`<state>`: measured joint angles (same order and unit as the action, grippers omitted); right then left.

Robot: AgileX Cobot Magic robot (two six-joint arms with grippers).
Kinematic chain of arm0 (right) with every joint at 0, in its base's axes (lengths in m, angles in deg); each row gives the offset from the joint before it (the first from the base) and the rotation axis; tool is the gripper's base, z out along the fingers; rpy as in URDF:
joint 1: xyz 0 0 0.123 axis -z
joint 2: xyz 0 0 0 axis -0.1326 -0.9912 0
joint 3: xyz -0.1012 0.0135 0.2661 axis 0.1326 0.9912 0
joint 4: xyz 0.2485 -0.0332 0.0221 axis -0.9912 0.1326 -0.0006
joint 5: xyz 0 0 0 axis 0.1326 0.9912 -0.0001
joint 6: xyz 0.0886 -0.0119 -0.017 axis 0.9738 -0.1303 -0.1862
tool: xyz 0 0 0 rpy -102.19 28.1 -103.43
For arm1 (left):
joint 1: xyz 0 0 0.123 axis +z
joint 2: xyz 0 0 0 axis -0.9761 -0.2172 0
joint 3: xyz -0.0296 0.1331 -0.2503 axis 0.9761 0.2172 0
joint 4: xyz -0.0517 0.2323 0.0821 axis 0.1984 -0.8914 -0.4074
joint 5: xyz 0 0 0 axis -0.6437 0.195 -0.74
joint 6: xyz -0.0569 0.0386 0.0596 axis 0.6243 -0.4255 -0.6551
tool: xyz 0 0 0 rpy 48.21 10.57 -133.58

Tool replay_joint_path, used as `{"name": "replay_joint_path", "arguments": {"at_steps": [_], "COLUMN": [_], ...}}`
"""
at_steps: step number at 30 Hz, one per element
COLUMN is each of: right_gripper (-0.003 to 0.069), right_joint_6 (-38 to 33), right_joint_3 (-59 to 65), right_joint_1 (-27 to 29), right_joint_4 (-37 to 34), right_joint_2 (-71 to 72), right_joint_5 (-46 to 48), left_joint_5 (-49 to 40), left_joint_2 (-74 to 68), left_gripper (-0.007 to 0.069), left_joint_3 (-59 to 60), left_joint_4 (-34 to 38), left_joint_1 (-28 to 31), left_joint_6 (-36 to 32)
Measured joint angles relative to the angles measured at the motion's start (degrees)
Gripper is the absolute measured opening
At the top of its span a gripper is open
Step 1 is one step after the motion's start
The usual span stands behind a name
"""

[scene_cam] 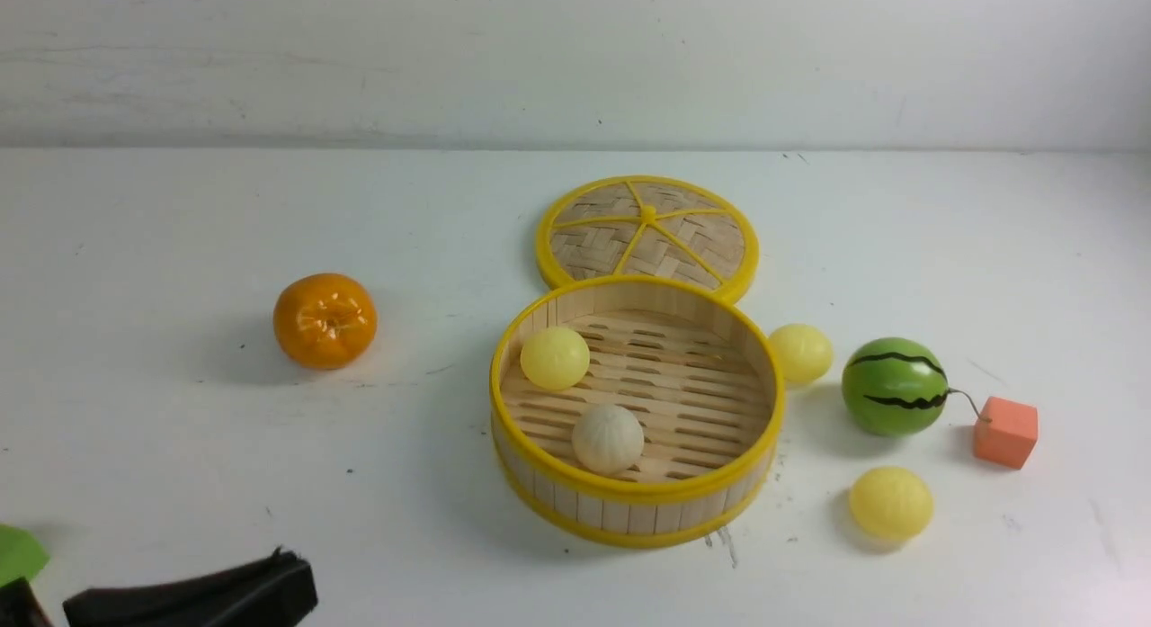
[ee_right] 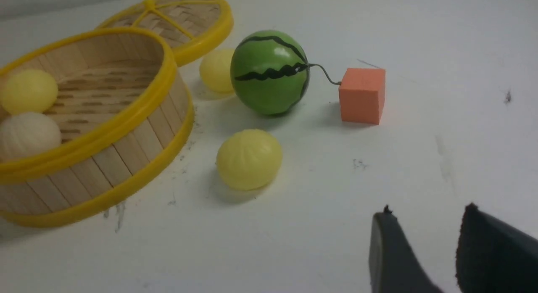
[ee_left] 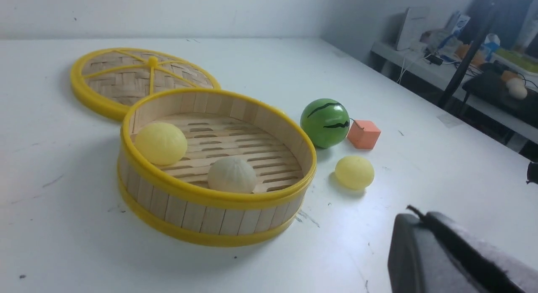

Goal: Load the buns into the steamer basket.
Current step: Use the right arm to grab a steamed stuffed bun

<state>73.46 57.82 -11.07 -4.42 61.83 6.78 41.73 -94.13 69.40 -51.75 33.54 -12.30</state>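
Note:
The steamer basket stands in the middle of the table. Inside it lie one pale yellow bun and the beige-white bun. A second yellow bun rests on the table against the basket's right side. A third yellow bun lies on the table to the front right, and shows in the right wrist view. My left gripper is shut and empty at the near left. My right gripper is open and empty, near side of the third bun, and out of the front view.
The woven lid lies flat behind the basket. An orange tangerine sits to the left. A green watermelon ball and an orange cube sit to the right, near the two outer buns. The wall rises behind.

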Motion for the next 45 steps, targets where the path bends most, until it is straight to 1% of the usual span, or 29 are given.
{"name": "replay_joint_path", "arguments": {"at_steps": [1, 2, 3, 4, 5, 6, 7, 8, 10, 12, 14, 16, 17, 18, 20, 22, 23, 24, 28, 30, 32, 36, 39, 45], "right_gripper": [0.0239, 0.0239, 0.0239, 0.0239, 0.0239, 0.0239, 0.0239, 0.0239, 0.0239, 0.0239, 0.0239, 0.0239, 0.0239, 0.0239, 0.0239, 0.0239, 0.0239, 0.0239, 0.0239, 0.0239, 0.0239, 0.0239, 0.0239, 0.0239], "right_joint_6": [3.73, 4.29, 9.47, 11.52, 11.82, 13.28, 13.78, 14.14, 14.13, 12.83, 6.68, 1.49, -1.98, -2.41, -6.03, -7.64, -7.76, -8.45, -11.03, -11.66, -12.10, -12.10, -12.10, -10.54], "right_joint_3": [-0.01, -0.01, -0.01, -0.01, -0.01, -0.01, -0.01, -0.65, -3.75, -7.85, -18.11, -25.99, -31.89, -32.69, -41.32, -46.98, -47.95, -50.54, -56.69, -58.03, -60.82, -63.06, -63.86, -63.99], "right_joint_1": [0.00, 0.00, 0.00, 0.00, 0.00, 0.00, 0.00, -0.20, -1.33, -2.70, -5.66, -7.39, -8.25, -8.33, -8.76, -8.81, -8.81, -8.81, -9.10, -9.15, -9.15, -9.15, -9.15, -9.15], "right_joint_4": [-3.54, -4.19, -10.31, -12.91, -13.32, -15.62, -16.43, -17.07, -17.37, -16.64, -13.28, -10.86, -8.97, -8.75, -6.84, -6.56, -6.56, -6.63, -8.14, -8.49, -8.54, -8.54, -8.30, -6.87], "right_joint_2": [0.00, 0.00, 0.00, 0.00, 0.00, 0.00, 0.00, 0.00, -1.49, -5.69, -16.01, -25.31, -32.71, -33.75, -45.82, -55.97, -56.84, -62.75, -76.38, -79.68, -86.11, -91.28, -94.71, -97.72], "right_joint_5": [-2.10, -2.82, -5.61, -7.15, -7.78, -9.60, -10.43, -10.18, -6.04, -1.69, 8.52, 15.06, 20.42, 21.11, 28.23, 32.37, 32.65, 34.09, 34.47, 34.47, 34.22, 33.66, 31.37, 23.46], "left_joint_5": [0.14, 0.13, 0.13, 0.07, 0.07, -0.41, -0.74, -1.37, -2.09, -2.96, -3.99, -4.19, -4.26, -4.26, -4.28, -4.33, -4.33, -4.33, -4.35, -4.35, -4.35, -4.40, -4.40, -4.40], "left_joint_2": [0.24, 0.24, 0.24, 0.24, 0.24, 0.24, 0.24, 0.24, 0.24, 0.24, 0.24, 0.24, 0.24, 0.24, 0.24, 0.24, 0.24, 0.24, 0.24, 0.24, 0.24, 0.24, 0.24, 0.24], "left_gripper": [-0.0013, -0.0013, -0.0013, -0.0013, -0.0013, -0.0013, -0.0013, -0.0013, -0.0013, -0.0013, -0.0013, -0.0013, -0.0013, -0.0013, -0.0013, -0.0013, -0.0013, -0.0013, -0.0013, -0.0013, -0.0013, -0.0013, -0.0013, -0.0010], "left_joint_3": [0.98, 1.28, 2.54, 3.01, 3.21, 3.60, 3.81, 3.85, 3.85, 3.85, 3.85, 3.85, 3.85, 3.85, 3.85, 3.85, 3.85, 3.85, 3.92, 3.92, 3.92, 3.92, 3.92, 3.92], "left_joint_4": [0.04, 0.04, 0.04, 0.04, 0.04, 0.04, 0.04, 0.04, 0.04, 0.04, 0.04, 0.04, 0.04, 0.04, 0.04, 0.04, 0.04, 0.04, 0.04, 0.04, 0.04, 0.04, 0.04, 0.04], "left_joint_1": [0.00, 0.00, 0.00, 0.00, 0.00, 0.00, 0.00, 0.00, 0.00, 0.00, 0.00, 0.00, 0.00, 0.00, 0.00, 0.00, 0.00, 0.00, 0.00, 0.00, 0.00, 0.00, 0.00, 0.00], "left_joint_6": [0.00, 0.00, 0.00, 0.00, 0.00, 0.00, 0.00, 0.00, 0.00, 0.00, 0.00, 0.00, 0.00, 0.00, 0.00, 0.00, 0.00, 0.00, 0.00, 0.00, 0.00, 0.00, 0.00, 0.00]}}
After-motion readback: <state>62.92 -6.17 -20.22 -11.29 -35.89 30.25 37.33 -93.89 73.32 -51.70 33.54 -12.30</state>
